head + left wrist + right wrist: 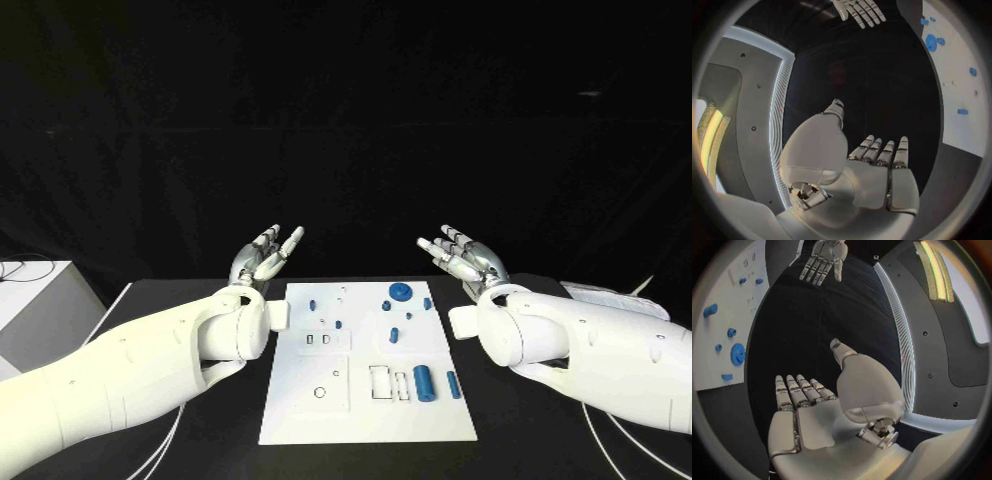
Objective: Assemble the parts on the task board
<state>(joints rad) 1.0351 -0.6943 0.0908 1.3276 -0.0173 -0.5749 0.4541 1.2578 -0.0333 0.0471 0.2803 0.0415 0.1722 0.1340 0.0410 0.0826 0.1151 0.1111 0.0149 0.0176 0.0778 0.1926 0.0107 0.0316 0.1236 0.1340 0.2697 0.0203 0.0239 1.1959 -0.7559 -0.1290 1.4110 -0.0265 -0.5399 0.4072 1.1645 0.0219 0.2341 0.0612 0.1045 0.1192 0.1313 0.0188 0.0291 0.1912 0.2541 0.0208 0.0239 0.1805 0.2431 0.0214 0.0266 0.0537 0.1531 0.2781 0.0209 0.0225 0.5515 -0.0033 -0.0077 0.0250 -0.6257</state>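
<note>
The white task board (361, 415) lies flat in the middle of the black table. Several small blue parts rest on it: a round disc (400, 292) at the far end, a thick cylinder (424, 381) and a thin peg (453, 385) nearer me. My left hand (267, 253) is raised above the table left of the board's far end, palm inward, fingers spread, holding nothing. My right hand (462, 255) mirrors it on the right, also empty. In the left wrist view my own palm (873, 175) is bare, with the board (961, 75) beyond; in the right wrist view the palm (811, 410) is bare too.
A white box (32, 300) stands off the table's left edge. Flat pale sheets (613, 297) lie at the table's right side. Black tabletop (498, 455) runs along both long sides of the board.
</note>
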